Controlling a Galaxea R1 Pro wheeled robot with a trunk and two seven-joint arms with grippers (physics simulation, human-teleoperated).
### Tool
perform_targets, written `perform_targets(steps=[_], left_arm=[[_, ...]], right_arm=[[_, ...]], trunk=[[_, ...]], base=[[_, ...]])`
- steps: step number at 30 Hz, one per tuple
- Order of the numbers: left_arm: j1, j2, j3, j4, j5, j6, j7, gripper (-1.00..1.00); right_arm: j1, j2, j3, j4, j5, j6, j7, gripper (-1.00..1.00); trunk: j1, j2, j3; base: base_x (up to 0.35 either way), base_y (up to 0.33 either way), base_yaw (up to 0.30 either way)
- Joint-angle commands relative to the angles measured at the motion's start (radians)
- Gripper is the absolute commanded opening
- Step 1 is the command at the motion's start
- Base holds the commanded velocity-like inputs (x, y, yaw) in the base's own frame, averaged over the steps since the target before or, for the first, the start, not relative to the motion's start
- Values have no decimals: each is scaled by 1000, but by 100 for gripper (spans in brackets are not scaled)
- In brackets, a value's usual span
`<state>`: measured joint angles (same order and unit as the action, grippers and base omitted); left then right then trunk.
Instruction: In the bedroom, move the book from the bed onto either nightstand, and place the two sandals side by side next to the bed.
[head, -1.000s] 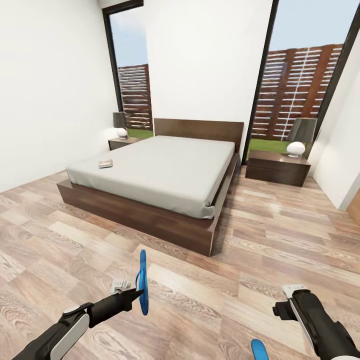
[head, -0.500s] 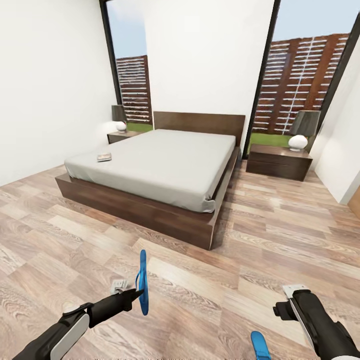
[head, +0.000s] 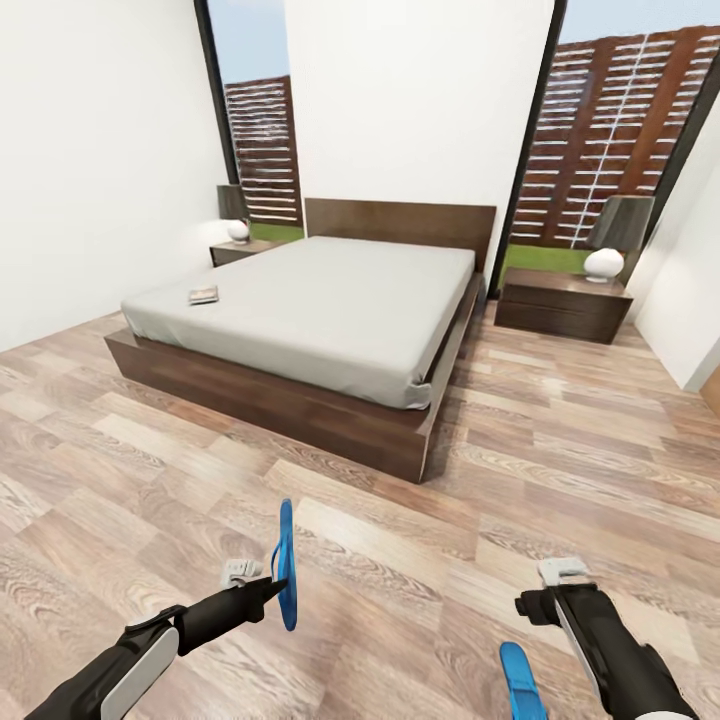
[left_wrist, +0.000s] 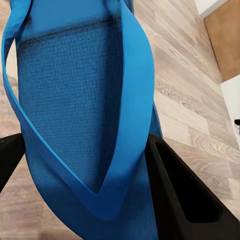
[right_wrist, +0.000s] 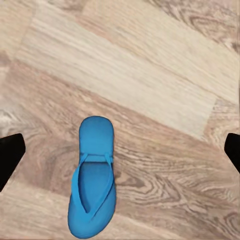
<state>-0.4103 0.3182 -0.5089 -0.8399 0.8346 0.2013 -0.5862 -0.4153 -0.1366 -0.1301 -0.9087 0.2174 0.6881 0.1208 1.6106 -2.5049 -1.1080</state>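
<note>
Holding one sandal (head: 286, 565) clamped in left pincer (head: 268, 587); right pincer (head: 545, 590) spread empty over second sandal (right_wrist: 93, 177); book (head: 203, 295) unmoved on bed (head: 330, 320)

You are looking into a home bedroom: a low double bed (head: 310, 320) with grey mattress and dark wooden headboard (head: 400, 222), a nightstand (head: 562, 303) carrying a lamp (head: 610, 240) on each side, white walls, wood-plank floor (head: 560, 460), and tall dark-framed windows (head: 262, 150) facing a slatted fence.
</note>
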Motion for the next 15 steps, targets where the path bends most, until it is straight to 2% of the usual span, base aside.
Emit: perform_targets(steps=[1,2,4,8,15], left_arm=[[-1,1,-2,-1,9,7,-2,-100],[-1,1,-2,-1,9,7,-2,-100],[-1,1,-2,-1,9,7,-2,-100],[-1,1,-2,-1,9,7,-2,-100],[-1,1,-2,-1,9,7,-3,-100]], right_arm=[[0,1,-2,-1,11,-47,9,100],[0,2,-3,2,10,-120,9,100],[0,3,-6,14,7,-188,8,100],[0,2,-9,23,5,-230,8,100],[0,2,-11,25,4,-240,8,100]], trunk=[[0,-1,-5],[1,-1,-9],[2,-1,-16],[3,-2,-32],[6,-4,-59]], base=[[0,0,0],[0,0,0],[0,0,0],[0,0,0],[0,0,0]])
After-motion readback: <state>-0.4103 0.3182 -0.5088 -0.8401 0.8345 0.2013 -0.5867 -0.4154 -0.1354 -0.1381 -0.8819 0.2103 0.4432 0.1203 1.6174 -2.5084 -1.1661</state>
